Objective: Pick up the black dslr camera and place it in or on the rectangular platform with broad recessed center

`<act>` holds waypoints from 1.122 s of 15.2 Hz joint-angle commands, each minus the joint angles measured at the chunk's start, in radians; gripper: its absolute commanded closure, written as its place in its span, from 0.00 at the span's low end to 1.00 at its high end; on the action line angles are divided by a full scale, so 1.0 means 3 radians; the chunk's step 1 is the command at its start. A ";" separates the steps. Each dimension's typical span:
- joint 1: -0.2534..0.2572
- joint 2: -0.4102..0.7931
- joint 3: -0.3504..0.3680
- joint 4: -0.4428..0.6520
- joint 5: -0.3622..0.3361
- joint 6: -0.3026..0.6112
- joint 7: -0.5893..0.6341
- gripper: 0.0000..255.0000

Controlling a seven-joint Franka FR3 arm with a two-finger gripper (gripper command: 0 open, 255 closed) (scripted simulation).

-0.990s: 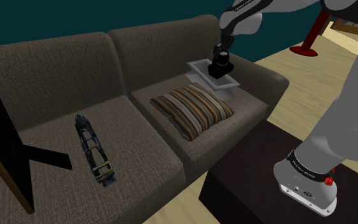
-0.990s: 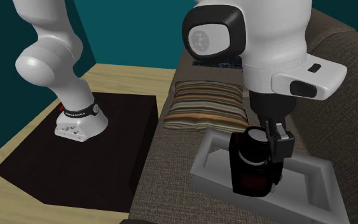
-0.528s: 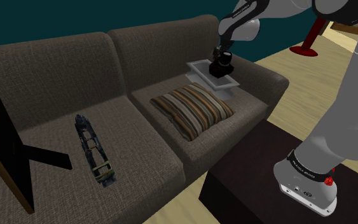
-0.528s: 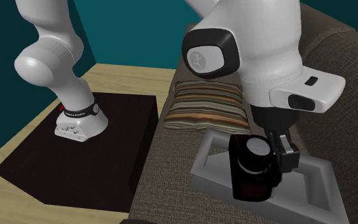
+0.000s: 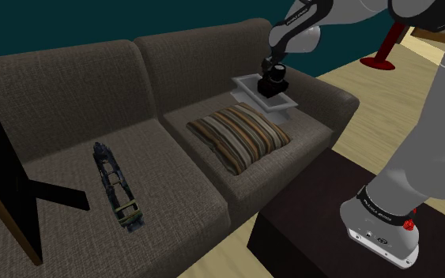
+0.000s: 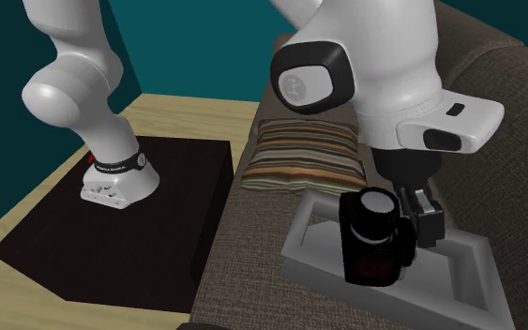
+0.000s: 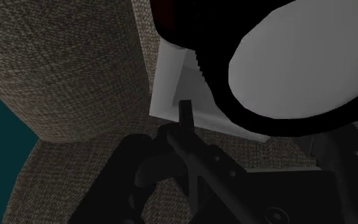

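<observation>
The black DSLR camera [image 5: 274, 79] stands in the pale rectangular tray [image 5: 248, 85] on the sofa's seat, at the shoulder view's upper middle. My gripper [image 5: 271, 65] comes down on it from above and is open beside its body. In the second exterior view the camera [image 6: 374, 239] rests low inside the tray [image 6: 468, 272], lens facing up and outward, and the gripper [image 6: 412, 220] is just off its right side. In the wrist view the camera's round lens [image 7: 298, 63] looms just ahead of the hand, with a corner of the tray [image 7: 171, 89] behind it.
A striped pillow [image 5: 240, 130] lies on the seat beside the tray. Farther along the sofa are a dark elongated object [image 5: 116, 185] and a leaning picture frame [image 5: 7, 185]. The arm's dark stand [image 5: 355, 213] sits in front of the sofa.
The hand has shifted a little toward the sofa's back and turned with the camera. The lens now faces more upward, low in the tray.
</observation>
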 commanded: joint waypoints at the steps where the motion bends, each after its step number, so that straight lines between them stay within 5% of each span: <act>1: 0.0020 -0.0012 -0.0002 -0.0080 -0.0029 -0.0495 0.0019 0.00; 2: 0.0094 -0.0090 -0.0030 -0.0226 -0.0096 -0.0417 0.0096 0.00; 5: -0.0078 0.0058 0.0047 -0.0051 0.0086 -0.0461 -0.0113 0.00; 9: 0.0057 -0.0334 -0.0090 -0.0121 -0.0243 -0.0732 0.0108 0.00; 17: 0.0053 -0.0334 -0.0087 -0.0121 -0.0244 -0.0732 0.0109 0.00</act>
